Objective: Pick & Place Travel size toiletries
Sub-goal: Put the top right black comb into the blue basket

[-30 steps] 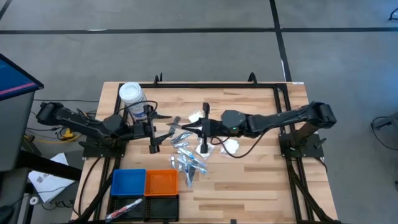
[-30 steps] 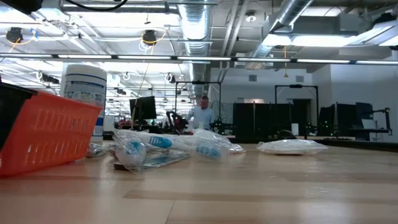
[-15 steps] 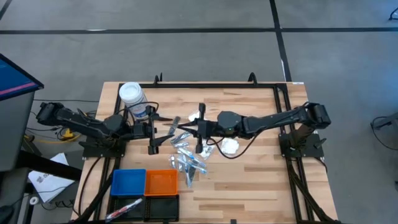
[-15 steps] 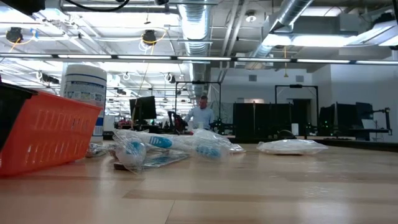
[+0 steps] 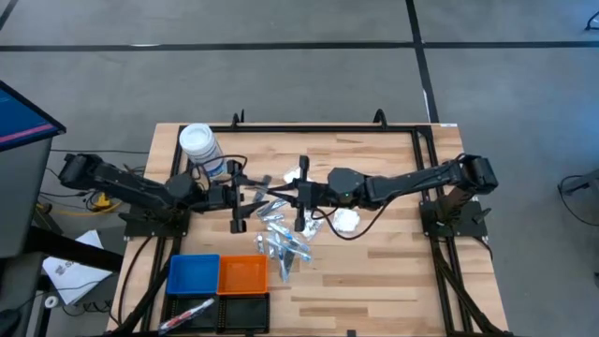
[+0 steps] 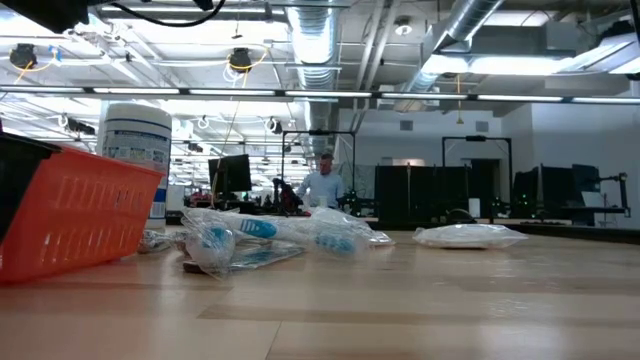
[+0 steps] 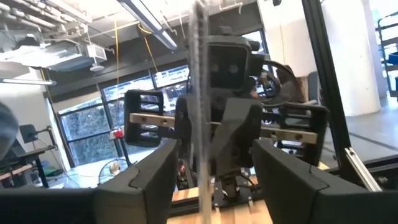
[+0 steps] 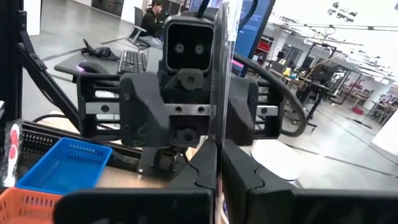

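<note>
- Two grippers meet nose to nose above the middle of the wooden table [image 5: 374,271], each facing the other.
- The right gripper [image 5: 300,194] has its fingers [image 8: 239,174] pressed together on a thin clear-wrapped packet [image 8: 219,74], which stands upright on edge.
- The left gripper [image 5: 237,194] has its fingers [image 7: 283,180] spread, one on each side of that same packet; they seem not to touch it, though the wrapper is blurred in the left wrist view.
- Most of the travel size toiletries [image 5: 284,239] lie in a loose heap on the table below the grippers, just behind the trays; a white packet [image 5: 347,221] lies a little to the right of the heap.
- A white-lidded jar [image 5: 199,148] stands near the left arm.
- The blue tray [image 5: 194,274], orange tray [image 5: 243,275] and black tray [image 5: 239,310] sit at the front left.
</note>
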